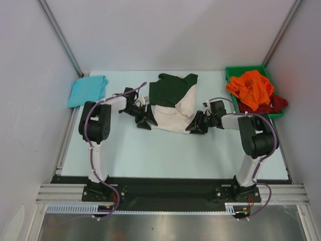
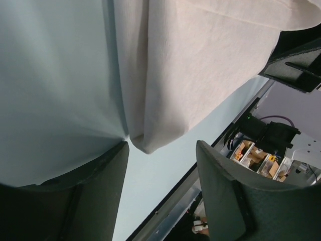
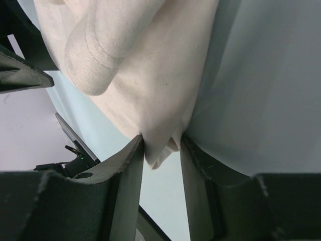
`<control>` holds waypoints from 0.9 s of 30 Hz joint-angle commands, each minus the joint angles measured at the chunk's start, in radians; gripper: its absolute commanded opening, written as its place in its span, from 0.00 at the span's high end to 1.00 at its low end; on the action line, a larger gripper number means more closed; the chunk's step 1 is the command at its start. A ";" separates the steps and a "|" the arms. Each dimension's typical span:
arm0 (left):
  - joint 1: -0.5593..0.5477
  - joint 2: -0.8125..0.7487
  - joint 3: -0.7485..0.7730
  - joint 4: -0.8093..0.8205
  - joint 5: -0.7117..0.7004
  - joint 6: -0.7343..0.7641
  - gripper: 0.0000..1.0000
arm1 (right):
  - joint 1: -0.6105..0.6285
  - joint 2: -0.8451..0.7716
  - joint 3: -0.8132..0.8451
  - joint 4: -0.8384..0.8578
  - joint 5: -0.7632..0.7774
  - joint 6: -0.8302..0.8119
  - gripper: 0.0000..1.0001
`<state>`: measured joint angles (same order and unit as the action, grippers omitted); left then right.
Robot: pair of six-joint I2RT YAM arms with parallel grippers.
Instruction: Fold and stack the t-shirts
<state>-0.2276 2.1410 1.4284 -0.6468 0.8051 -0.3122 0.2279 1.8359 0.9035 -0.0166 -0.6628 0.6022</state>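
Observation:
A cream t-shirt (image 1: 173, 114) with a dark green part folded over its far half lies mid-table. My left gripper (image 1: 144, 122) is at its near left corner, open; in the left wrist view the cream t-shirt (image 2: 200, 65) ends in a corner just at the tips of the left gripper (image 2: 161, 145). My right gripper (image 1: 194, 125) is at the near right corner. In the right wrist view the right gripper (image 3: 160, 143) stands narrowed around a corner of the cream t-shirt (image 3: 150, 75), which touches both fingers but hangs loose.
A folded teal t-shirt (image 1: 88, 90) lies at the far left of the table. A green bin (image 1: 231, 70) at the far right holds a crumpled orange t-shirt (image 1: 251, 88) and a dark red one (image 1: 277, 104). Grey walls close in both sides.

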 commanded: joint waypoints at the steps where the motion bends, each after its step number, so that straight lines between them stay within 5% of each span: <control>1: 0.007 -0.007 -0.025 -0.027 -0.132 0.053 0.33 | 0.007 0.017 0.009 0.007 0.025 -0.013 0.61; 9: -0.006 0.045 0.004 0.006 -0.104 0.032 0.50 | 0.007 0.020 0.008 0.038 0.014 -0.022 0.67; 18: -0.003 0.033 0.004 0.024 -0.121 0.025 0.99 | 0.007 0.022 0.002 0.073 -0.003 -0.018 0.84; 21: 0.001 0.017 0.015 0.032 -0.124 0.038 1.00 | 0.007 -0.004 0.000 0.064 -0.014 -0.022 1.00; 27: 0.002 -0.073 0.067 -0.011 -0.121 0.107 1.00 | -0.027 -0.118 -0.028 -0.018 -0.073 -0.034 1.00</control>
<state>-0.2279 2.1605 1.4483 -0.6636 0.7345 -0.2798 0.2203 1.8160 0.8837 0.0113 -0.6792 0.5907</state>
